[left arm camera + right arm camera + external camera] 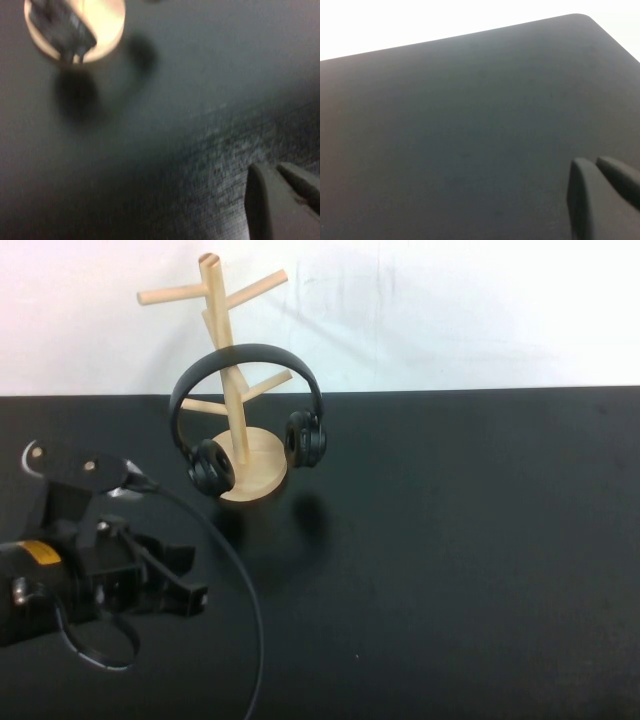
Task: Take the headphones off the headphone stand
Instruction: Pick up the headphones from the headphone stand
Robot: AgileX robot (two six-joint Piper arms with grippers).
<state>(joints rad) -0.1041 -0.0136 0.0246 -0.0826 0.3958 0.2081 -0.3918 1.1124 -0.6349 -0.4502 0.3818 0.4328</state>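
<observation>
The black headphones [245, 358] hang on the light wooden headphone stand [222, 315] at the back left of the black table. The headband arches over a lower peg, and the two ear cups hang beside the round base [262, 468]. My left gripper [190, 595] is shut and empty, high over the table in front of and left of the stand. In the left wrist view the gripper [272, 167] points toward the base [102, 22], with one ear cup [60, 27] in front of it. My right gripper [592, 161] is shut and empty, and is out of the high view.
The black table [450, 540] stretches to the right and front. A white wall stands behind it. The left arm's black cable [240, 580] loops over the table near the gripper. The right wrist view shows the table's rounded far corner [580, 17].
</observation>
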